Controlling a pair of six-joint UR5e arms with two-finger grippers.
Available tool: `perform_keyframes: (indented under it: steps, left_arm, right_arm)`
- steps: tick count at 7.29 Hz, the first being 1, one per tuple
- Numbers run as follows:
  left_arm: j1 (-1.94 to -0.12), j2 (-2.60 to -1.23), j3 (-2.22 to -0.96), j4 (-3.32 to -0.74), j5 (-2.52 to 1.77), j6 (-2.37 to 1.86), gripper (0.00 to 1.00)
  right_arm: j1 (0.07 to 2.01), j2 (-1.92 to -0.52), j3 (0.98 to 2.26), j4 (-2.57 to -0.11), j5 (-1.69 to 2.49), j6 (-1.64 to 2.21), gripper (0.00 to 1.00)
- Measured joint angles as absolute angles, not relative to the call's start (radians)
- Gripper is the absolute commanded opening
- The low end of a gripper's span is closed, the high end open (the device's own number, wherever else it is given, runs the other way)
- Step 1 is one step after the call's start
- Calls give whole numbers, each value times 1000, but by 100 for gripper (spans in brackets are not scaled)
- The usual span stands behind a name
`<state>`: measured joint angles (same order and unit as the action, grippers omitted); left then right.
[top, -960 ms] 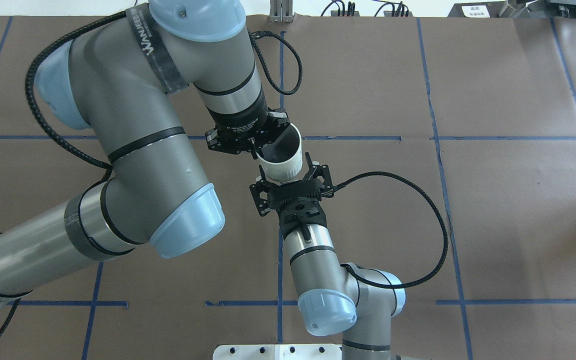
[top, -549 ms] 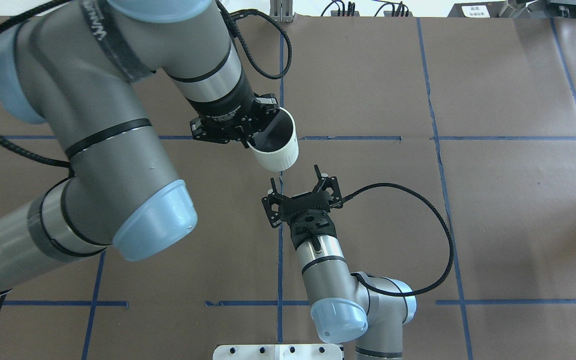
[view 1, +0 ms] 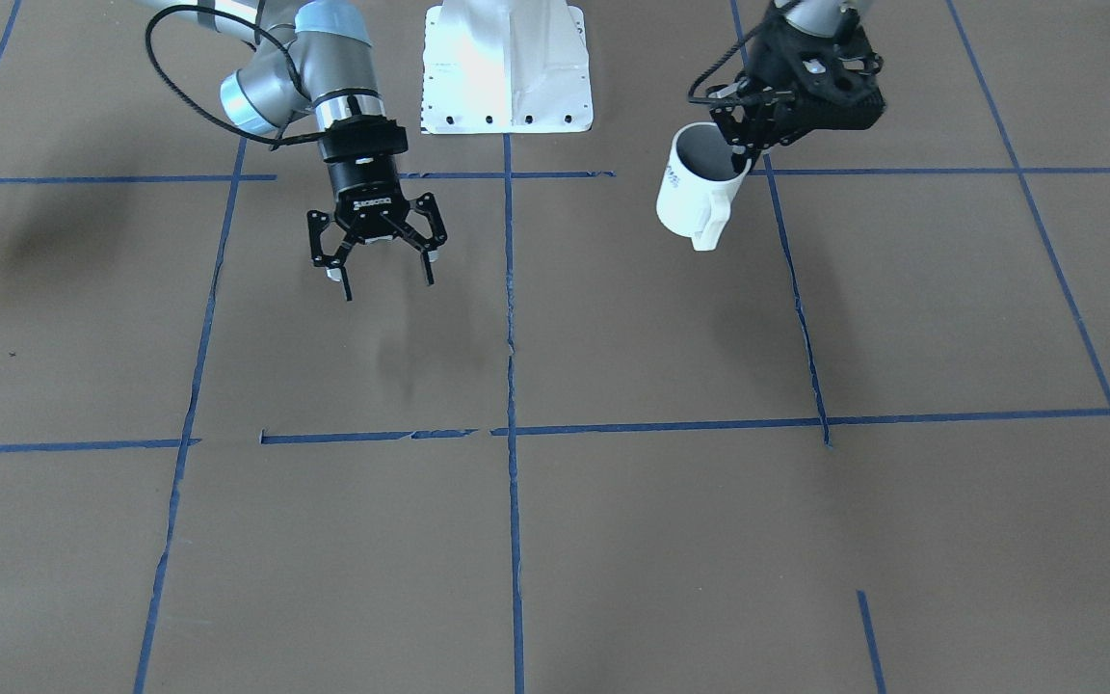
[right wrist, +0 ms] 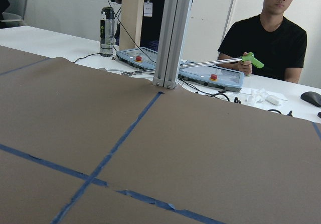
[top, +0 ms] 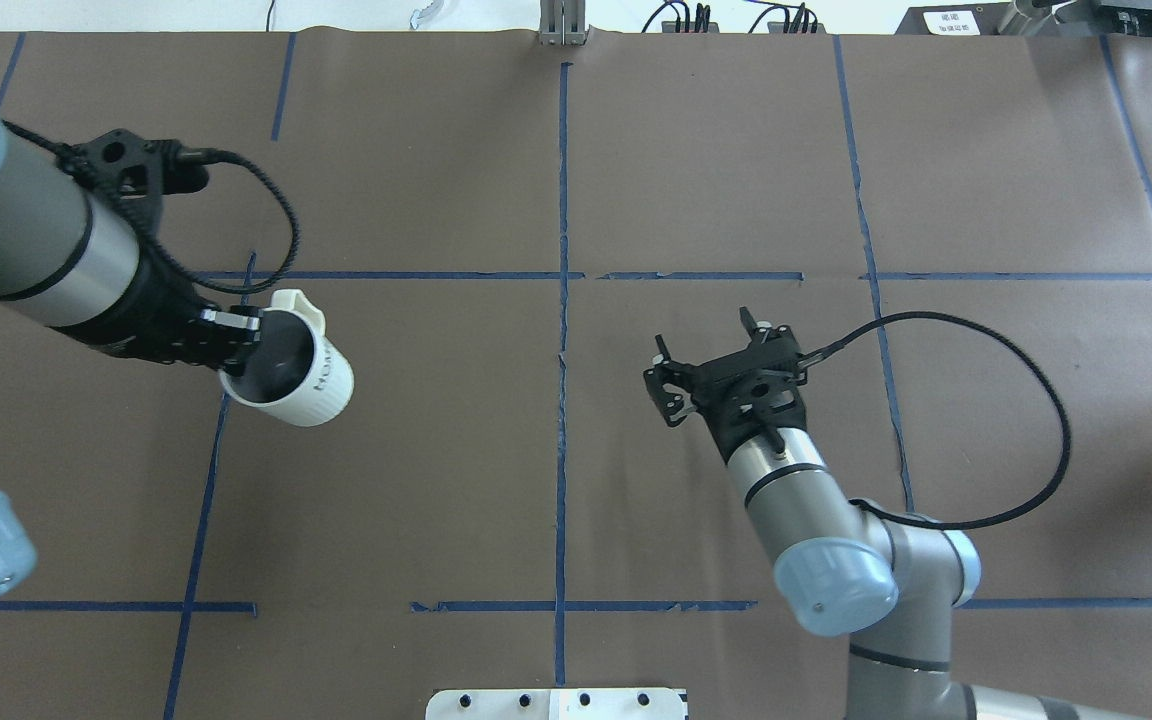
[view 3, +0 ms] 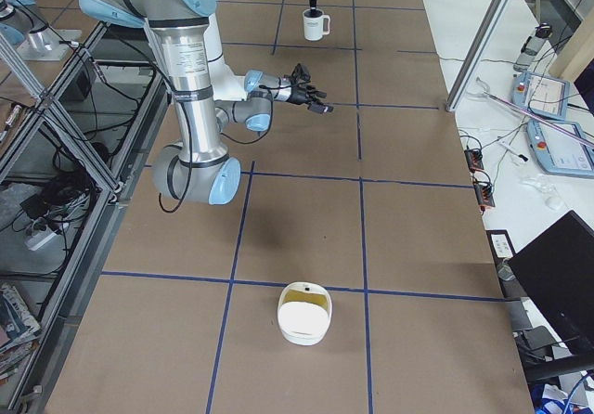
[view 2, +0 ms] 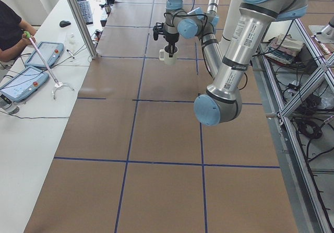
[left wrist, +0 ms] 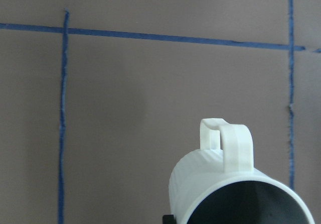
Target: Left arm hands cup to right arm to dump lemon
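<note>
Overhead exterior shows the left gripper clamped on the rim of the cup. One finger sits inside the grey mouth and the other is against the outer wall. The cup body lies just past the fingertips, on the side away from the left arm. Its handle sticks out to one side of the jaws, toward the far edge of the table.

From the front-facing camera the cup hangs below the left gripper with its mouth up and its handle pointing away from the robot. Its shadow falls well apart from it on the brown paper.

The left wrist view has the cup at the bottom of the frame, rim nearest the camera and handle on the far side. Its inside looks only dark there.

The right gripper has its fingers spread wide, with nothing between them. The cup is well apart from those jaws, off toward the robot's left. The front-facing camera shows the same wide spread.

From the right-side camera a white bowl sits on the table, well apart from both grippers, with something yellowish inside. Whether that is the lemon cannot be told.
</note>
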<state>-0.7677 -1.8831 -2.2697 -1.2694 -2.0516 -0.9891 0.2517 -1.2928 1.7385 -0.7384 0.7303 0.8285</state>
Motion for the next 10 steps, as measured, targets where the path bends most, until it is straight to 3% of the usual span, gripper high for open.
perform_keyframes:
  steps: [1,3,7,10]
  left_arm:
    - [-813,-1767,-2287,-1324,-2050,-876,0]
    - [-916,-1638,-2199,-1477,-2058,-707,0]
    - [-1081,-1579,-1886,-1736,-2241,-531,2]
    - [-1092,-1537,-1822,-1761,-2327,-594,3]
  right_arm:
    - [314,-1356,1797,-738,830,828,100]
    - [489,-1425,1855,-751,1094,828,100]
    - [873,-1473,1877,-853,1664,812,100]
    - [1030,-1548,1926,-896,1890,755,100]
